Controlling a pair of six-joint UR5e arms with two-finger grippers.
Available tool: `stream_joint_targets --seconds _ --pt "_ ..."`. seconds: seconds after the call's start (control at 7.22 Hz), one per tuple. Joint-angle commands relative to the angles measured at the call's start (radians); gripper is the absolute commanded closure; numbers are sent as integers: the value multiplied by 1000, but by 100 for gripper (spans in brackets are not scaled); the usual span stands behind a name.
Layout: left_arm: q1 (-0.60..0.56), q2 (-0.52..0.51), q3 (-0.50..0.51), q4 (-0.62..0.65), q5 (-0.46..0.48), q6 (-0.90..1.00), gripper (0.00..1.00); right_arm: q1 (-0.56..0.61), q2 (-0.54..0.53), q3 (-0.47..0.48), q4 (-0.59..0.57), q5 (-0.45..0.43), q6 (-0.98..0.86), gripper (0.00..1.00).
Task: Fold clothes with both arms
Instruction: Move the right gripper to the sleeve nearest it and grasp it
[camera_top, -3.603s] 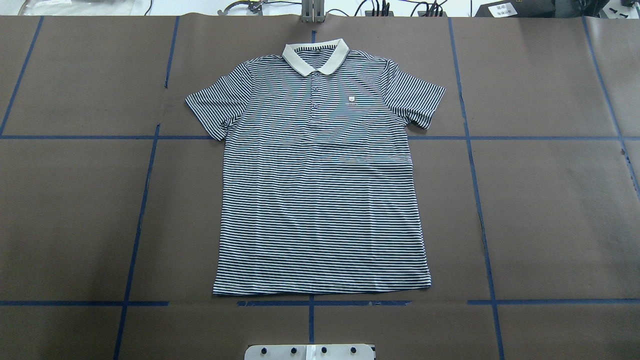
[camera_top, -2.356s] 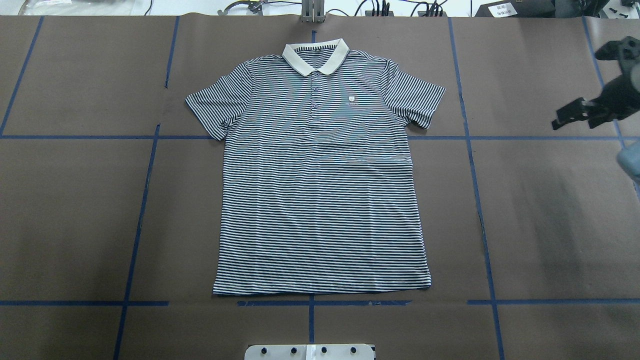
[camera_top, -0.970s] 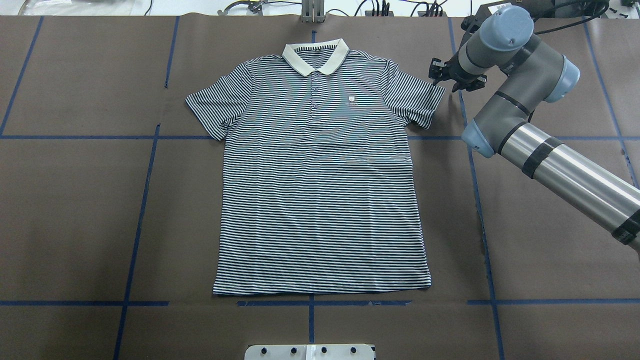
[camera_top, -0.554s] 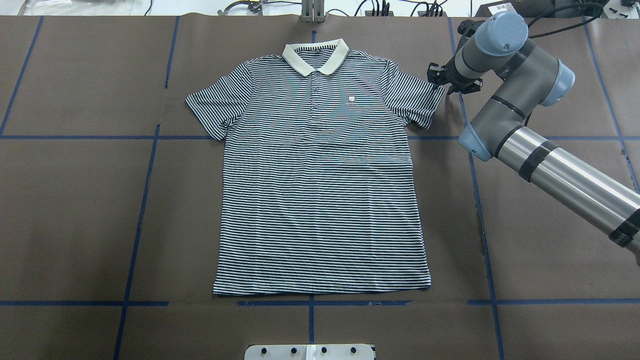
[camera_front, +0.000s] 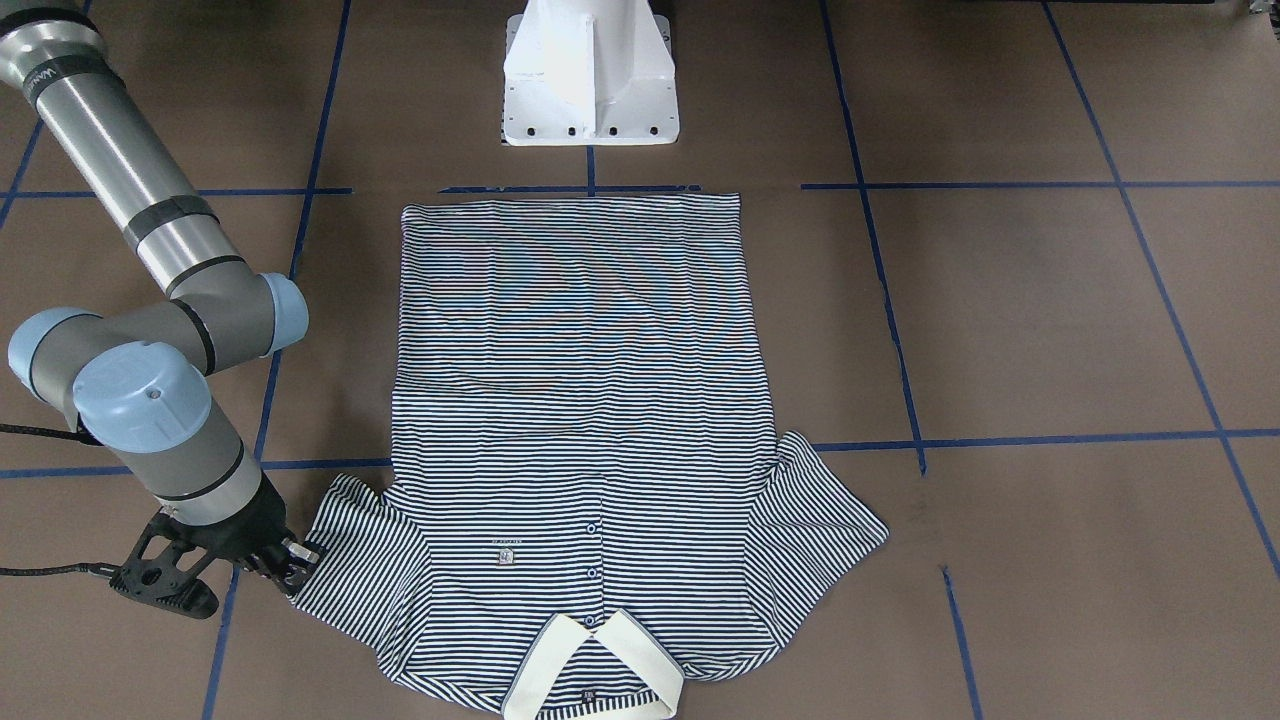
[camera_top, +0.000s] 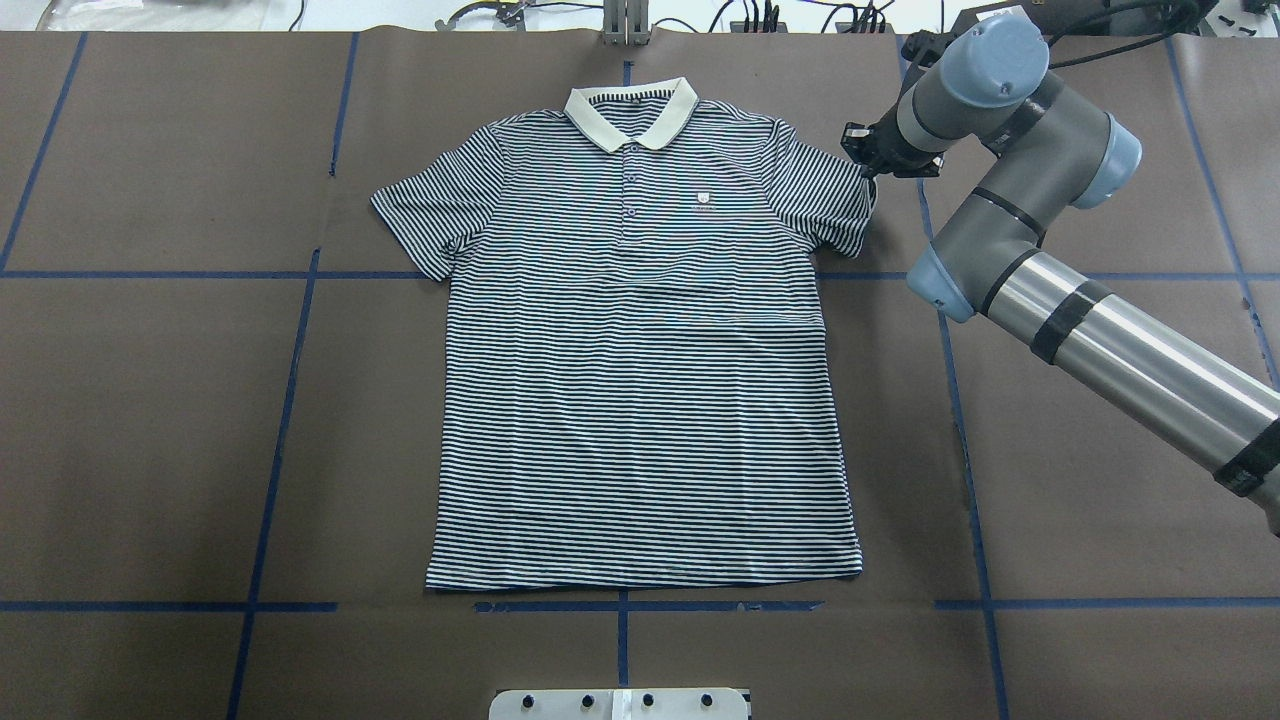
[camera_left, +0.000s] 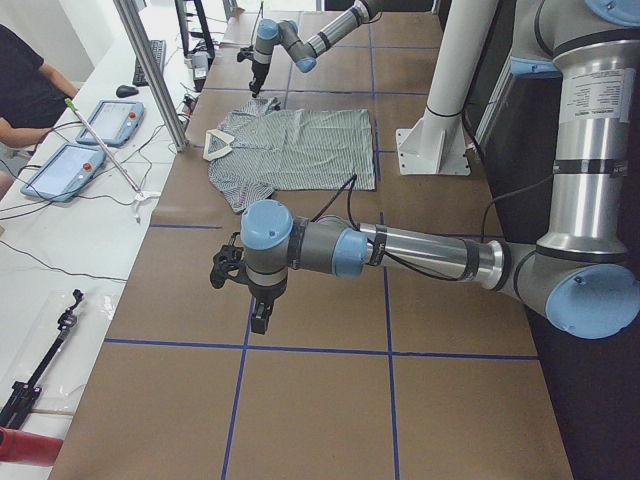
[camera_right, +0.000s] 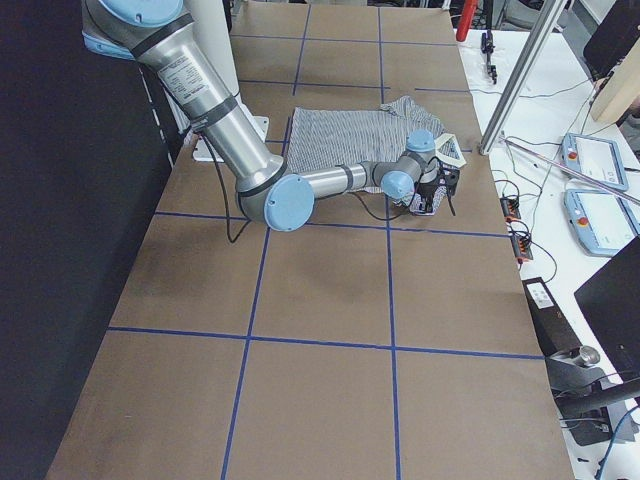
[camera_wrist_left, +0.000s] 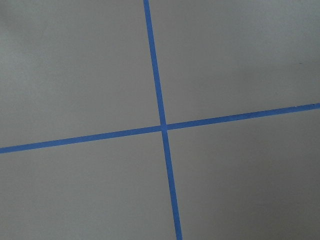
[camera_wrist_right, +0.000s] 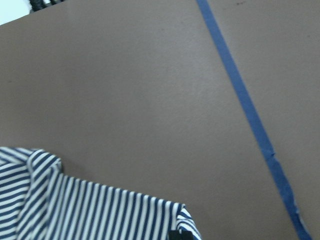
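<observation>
The polo shirt (camera_top: 640, 400) is spread flat, one sleeve tip touched by the right gripper (camera_top: 864, 167). Its fingers are shut; whether those of the left gripper (camera_left: 258, 320) are open or shut is unclear.

The polo shirt (camera_top: 640, 380) is lying flat in the middle of the table (camera_top: 150, 450), hem toward the pedestal (camera_front: 588, 75), collar away; the right gripper (camera_top: 866, 162) is sitting at its sleeve tip, the left gripper (camera_left: 258, 316) hanging well apart.

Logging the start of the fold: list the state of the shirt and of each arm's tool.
Polo shirt: spread flat, front up, unfolded.
Right tool: down at the edge of one sleeve; shut.
Left tool: hovers above the table, apart from the shirt; open or shut unclear.
</observation>
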Motion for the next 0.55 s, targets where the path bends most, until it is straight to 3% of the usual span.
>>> stream_joint_targets --seconds 0.0,0.28,0.42 --pt "0 0 1 0 -1 0 0 -69 -9 112 -6 -3 83 100" --pt "0 0 -1 0 -1 0 0 -156 57 127 -32 -92 203 100" --pt "0 0 -1 0 -1 0 0 -205 137 103 -125 -167 246 100"
